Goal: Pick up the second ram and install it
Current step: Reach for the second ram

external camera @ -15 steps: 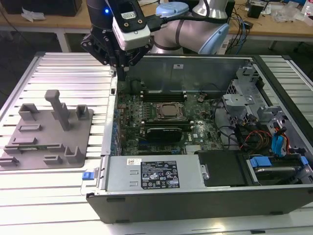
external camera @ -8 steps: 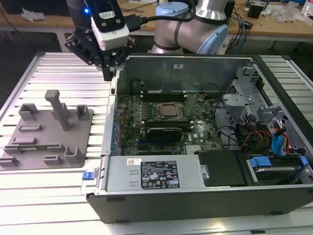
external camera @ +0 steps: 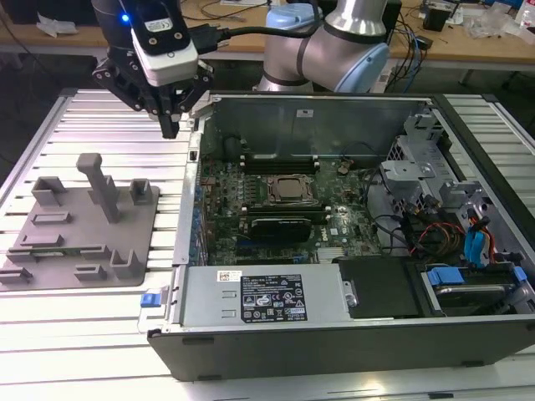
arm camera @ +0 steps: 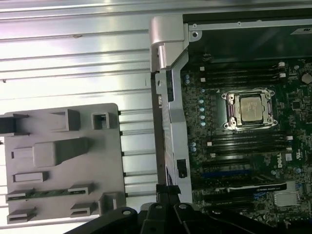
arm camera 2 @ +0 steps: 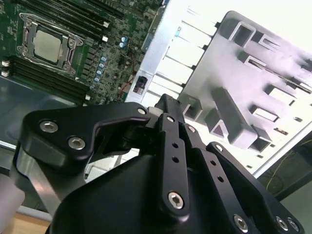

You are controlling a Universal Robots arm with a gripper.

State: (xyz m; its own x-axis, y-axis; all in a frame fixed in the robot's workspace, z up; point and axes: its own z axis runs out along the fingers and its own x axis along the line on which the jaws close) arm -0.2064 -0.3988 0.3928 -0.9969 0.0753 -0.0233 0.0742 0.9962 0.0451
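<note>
Gripper (external camera: 172, 125): closed, empty, hovering beside grey fixture (external camera: 81, 231). Second ram (arm camera: 48, 192): seated in fixture slot, likely staged for pickup.

Exterior view looked down into the case (external camera: 334, 355), pretty close. Both wrist views faced down, sharing fixture (arm camera: 58, 156) and motherboard (arm camera: 243, 151).

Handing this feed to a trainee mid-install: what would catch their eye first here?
The open computer case takes up the exterior view's middle and right, its green motherboard and filled processor socket exposed. The black tool hangs shut above the slatted table just outside the case's wall. At the exterior view's left lies the grey fixture; in the first wrist view a thin green stick, seemingly the second ram, rests in one slot.
</note>
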